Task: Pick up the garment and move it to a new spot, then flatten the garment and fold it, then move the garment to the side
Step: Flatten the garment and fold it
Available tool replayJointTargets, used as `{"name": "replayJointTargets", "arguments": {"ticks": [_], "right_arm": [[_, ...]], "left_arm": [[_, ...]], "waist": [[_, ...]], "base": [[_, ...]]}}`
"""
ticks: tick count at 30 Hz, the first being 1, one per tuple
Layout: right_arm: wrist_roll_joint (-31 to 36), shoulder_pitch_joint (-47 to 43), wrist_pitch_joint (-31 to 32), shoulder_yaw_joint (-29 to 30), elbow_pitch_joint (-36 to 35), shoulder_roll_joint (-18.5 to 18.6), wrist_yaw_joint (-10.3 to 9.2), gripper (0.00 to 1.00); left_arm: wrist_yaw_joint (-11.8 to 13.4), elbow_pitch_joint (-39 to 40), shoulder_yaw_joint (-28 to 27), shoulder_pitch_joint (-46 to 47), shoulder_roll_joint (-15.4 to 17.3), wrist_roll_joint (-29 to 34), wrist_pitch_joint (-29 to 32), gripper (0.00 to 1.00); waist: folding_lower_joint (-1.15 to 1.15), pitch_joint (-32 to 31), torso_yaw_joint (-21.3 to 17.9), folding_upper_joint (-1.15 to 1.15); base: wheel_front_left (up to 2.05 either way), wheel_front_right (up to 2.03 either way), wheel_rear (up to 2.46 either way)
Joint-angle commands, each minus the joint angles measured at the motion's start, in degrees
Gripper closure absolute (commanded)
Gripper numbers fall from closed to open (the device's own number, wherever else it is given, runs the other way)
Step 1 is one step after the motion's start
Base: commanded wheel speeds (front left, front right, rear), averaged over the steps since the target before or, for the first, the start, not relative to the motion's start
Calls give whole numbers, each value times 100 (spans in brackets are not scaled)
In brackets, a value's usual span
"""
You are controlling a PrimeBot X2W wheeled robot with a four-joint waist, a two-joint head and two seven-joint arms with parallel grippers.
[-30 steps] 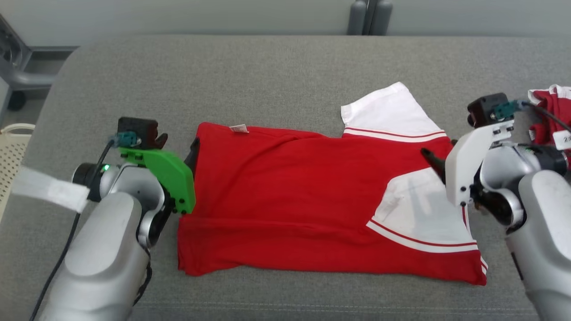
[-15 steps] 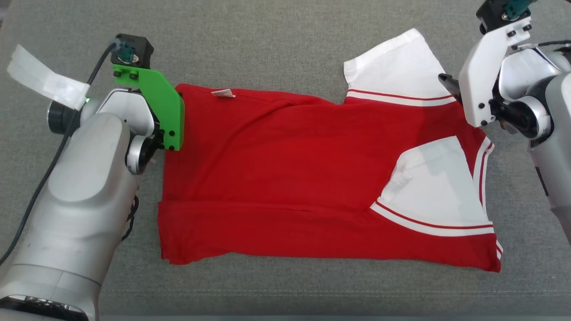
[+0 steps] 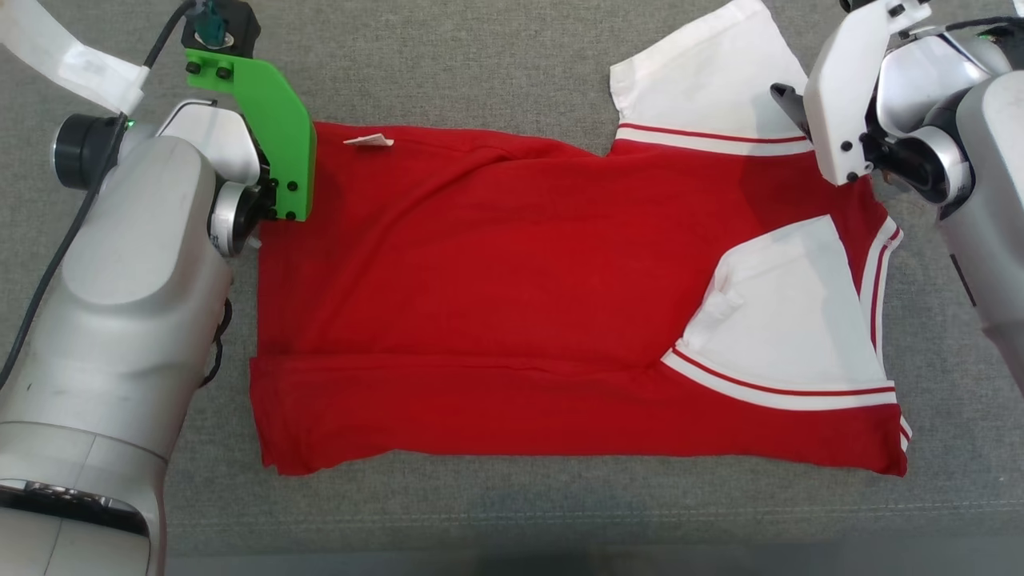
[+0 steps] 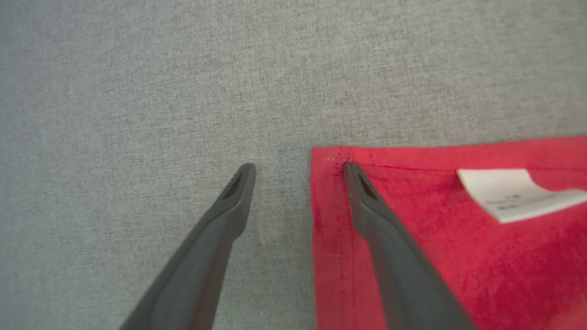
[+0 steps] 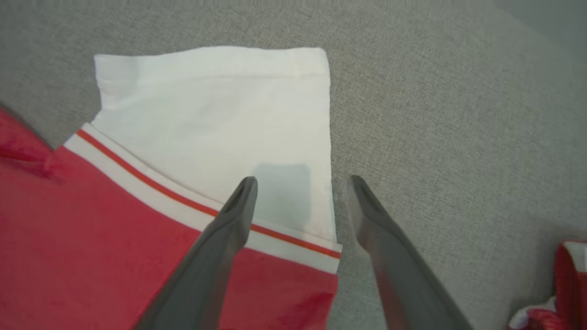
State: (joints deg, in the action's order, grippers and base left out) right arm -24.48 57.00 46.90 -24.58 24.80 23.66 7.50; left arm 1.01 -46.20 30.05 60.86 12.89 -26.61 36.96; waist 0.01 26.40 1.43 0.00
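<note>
1. left arm (image 3: 136, 264): rounded silver-grey shells, green camera bracket (image 3: 276, 128), black screws (image 3: 291, 186), black cable (image 3: 50, 276), white tape tag (image 3: 72, 56).
2. right arm (image 3: 992, 160): same silver shells, white bracket (image 3: 840, 88).
3. left gripper (image 4: 298, 168), right gripper (image 5: 302, 181): dark-grey tapered fingers (image 4: 215, 247), slotted tips.

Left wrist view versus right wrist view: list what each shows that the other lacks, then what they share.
Left wrist view, not the right: the left hand, open, straddling the corner hem of the garment, and a white label near that hem.
Right wrist view, not the left: the right hand, open, straddling the edge of the white sleeve, the red-striped band below it, and another red-and-white cloth at the lower right corner.
Both: the red garment lying on the grey cushion, with one finger over cloth and one over cushion.
</note>
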Motion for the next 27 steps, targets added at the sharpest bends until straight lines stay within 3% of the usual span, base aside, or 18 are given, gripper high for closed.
{"name": "replayJointTargets", "arguments": {"ticks": [1, 7, 8, 10, 11, 27], "right_arm": [[-17, 120, -63, -32, 44, 20, -3, 0], [9, 475, -206, -219, 206, 67, -3, 0], [14, 528, -210, -249, 231, 76, -3, 0], [35, 660, -223, -318, 276, 102, -3, 0], [55, 730, -249, -358, 308, 122, -3, 0], [-60, 1603, -612, -1201, 1222, 504, -3, 0]], "left_arm": [[-24, -13, 37, 122, 30, 56, 49, 0], [-129, -3, 109, 135, -99, -53, 143, 1], [-176, -26, 138, 117, -119, -71, 210, 33], [-244, -63, 175, 88, -164, -122, 297, 86], [-272, -64, 193, 88, -189, -131, 319, 100], [-413, -17, 380, 194, -638, -265, 76, 100]], "waist": [[-1, 43, -29, 0], [-1, 181, -4, 0], [-1, 196, 11, 0], [-1, 232, 51, 0], [-1, 254, 80, 0], [-1, 545, 574, 0]], "base": [[0, 0, 0], [0, 0, 0], [0, 0, 0], [0, 0, 0], [0, 0, 0], [0, 0, 0]]}}
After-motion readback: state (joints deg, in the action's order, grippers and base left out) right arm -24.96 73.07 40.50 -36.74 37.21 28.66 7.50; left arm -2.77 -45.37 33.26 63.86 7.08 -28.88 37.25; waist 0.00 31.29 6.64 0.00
